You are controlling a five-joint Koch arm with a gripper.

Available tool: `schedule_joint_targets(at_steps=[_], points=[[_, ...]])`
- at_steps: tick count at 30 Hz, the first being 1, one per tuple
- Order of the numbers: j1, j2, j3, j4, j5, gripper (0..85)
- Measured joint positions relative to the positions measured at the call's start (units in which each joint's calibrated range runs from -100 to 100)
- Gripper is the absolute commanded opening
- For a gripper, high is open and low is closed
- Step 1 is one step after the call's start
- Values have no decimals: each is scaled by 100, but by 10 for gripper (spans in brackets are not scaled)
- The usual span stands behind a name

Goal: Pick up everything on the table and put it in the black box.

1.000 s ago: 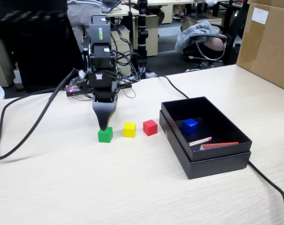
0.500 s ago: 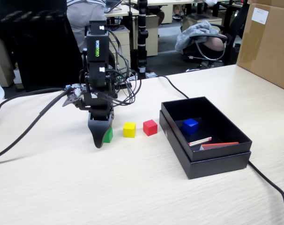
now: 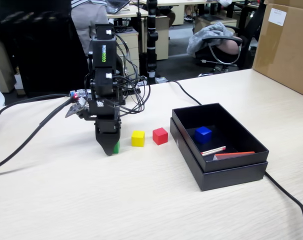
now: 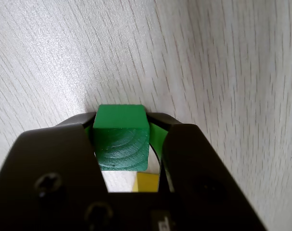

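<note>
Gripper [image 4: 121, 144]: we see its jaws pinching the green cube [image 4: 121, 139] from both sides, low in the wrist view's centre.
Green cube: between the jaws, resting on or just above the table [image 3: 141, 200], left of centre in the fixed view.
Box [image 3: 219, 145]: right of centre; we judge the carry must run rightward.
In between: yellow cube [image 3: 138, 138], then red cube [image 3: 160, 135], near the path.
Blue cube [image 3: 203, 134]: already inside the box.
</note>
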Motion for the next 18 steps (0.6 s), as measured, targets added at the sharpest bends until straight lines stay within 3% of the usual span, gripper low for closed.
schedule_joint_targets(at_steps=[8,11,18], points=[[269,-1010,648,-93,-63,36],[733,-1942,1451,-163,-49,36],[1460,-2045,2337,-170,-39,37]])
